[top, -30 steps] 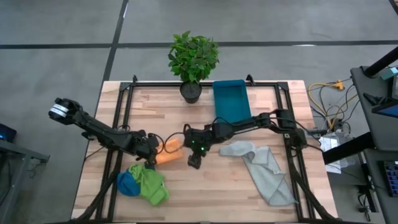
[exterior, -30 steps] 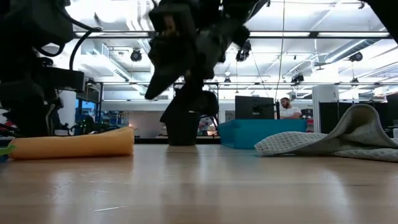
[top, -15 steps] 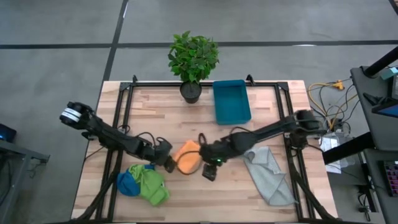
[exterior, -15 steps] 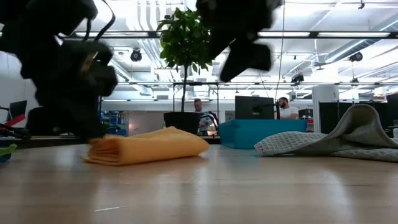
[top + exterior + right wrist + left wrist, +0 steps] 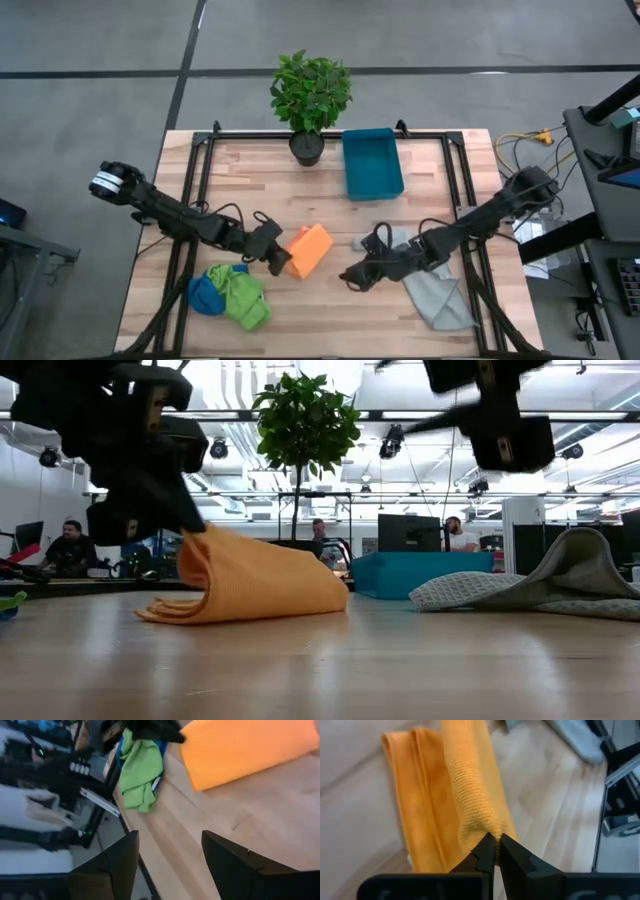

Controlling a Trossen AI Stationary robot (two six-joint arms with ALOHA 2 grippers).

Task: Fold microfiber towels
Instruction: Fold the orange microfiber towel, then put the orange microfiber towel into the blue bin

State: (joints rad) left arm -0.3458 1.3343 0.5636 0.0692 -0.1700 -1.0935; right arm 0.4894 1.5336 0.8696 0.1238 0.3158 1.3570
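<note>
Orange towel (image 5: 309, 249) sits folded mid-table, long axis running diagonally. Your left gripper (image 5: 494, 851) is clenched on its near edge, lifting that edge off the wood. The towel lies right at the left gripper, so that arm is nearer. Right gripper (image 5: 352, 279) hovers spread, holding nothing, beside the grey towel (image 5: 436, 288).

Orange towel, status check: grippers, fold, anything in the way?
Left gripper shut on orange towel, one edge lifted. Right gripper open, empty, near grey towel. Nothing in the way.
</note>
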